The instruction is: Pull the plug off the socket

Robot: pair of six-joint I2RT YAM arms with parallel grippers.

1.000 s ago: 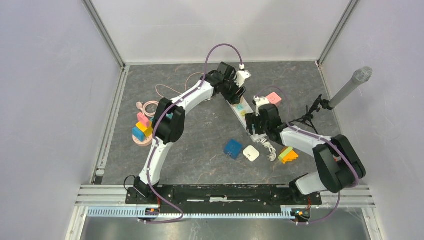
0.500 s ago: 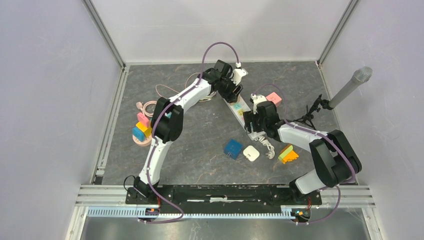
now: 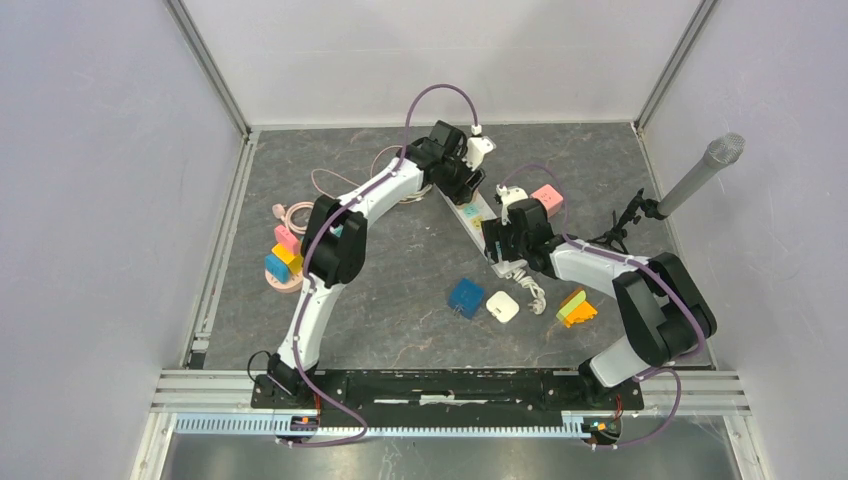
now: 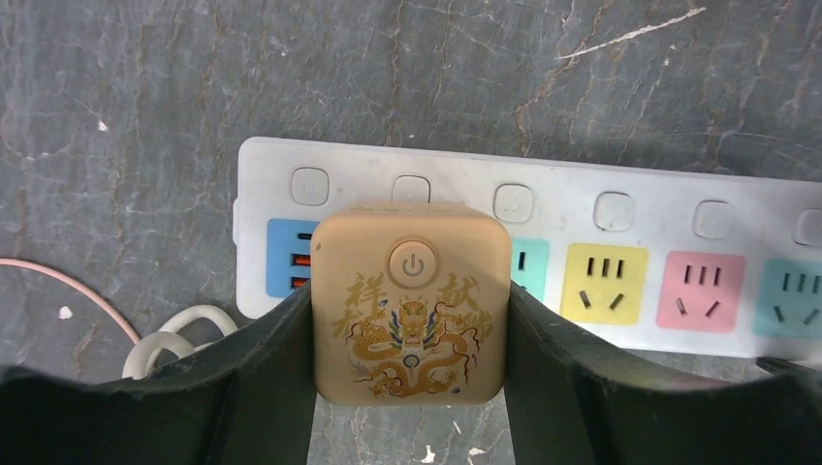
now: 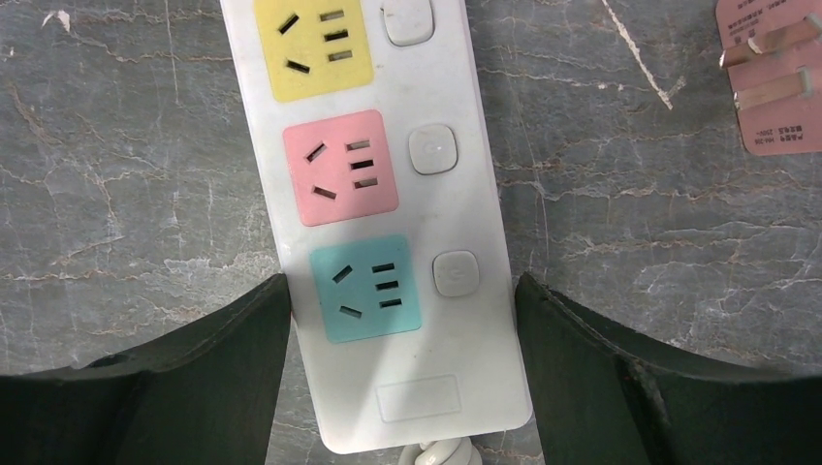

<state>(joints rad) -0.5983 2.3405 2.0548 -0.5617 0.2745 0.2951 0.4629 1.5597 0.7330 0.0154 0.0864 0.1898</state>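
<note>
A white power strip [image 4: 601,194] with coloured sockets lies slantwise at the back middle of the table [image 3: 473,213]. A gold square plug [image 4: 411,300] with a dragon print sits in it beside the blue USB panel. My left gripper [image 4: 411,291] is shut on the plug, one finger pressed against each side. My right gripper [image 5: 402,286] straddles the strip's cord end [image 5: 426,387] at the teal socket. Its left finger touches the edge and the right finger sits right at the other edge. In the top view the left gripper [image 3: 462,185] is at the strip's far end, the right gripper [image 3: 503,243] at the near end.
A loose pink plug [image 3: 547,196] lies right of the strip. The strip's coiled white cord [image 3: 534,293], a blue block [image 3: 466,297] and a white adapter [image 3: 502,306] lie nearer. Coloured blocks [image 3: 577,307] sit right, more blocks [image 3: 285,258] left. A microphone stand [image 3: 690,185] leans at the right wall.
My right gripper has barely moved and is still at the strip's cord end. The left gripper with the plug shifted slightly left.
</note>
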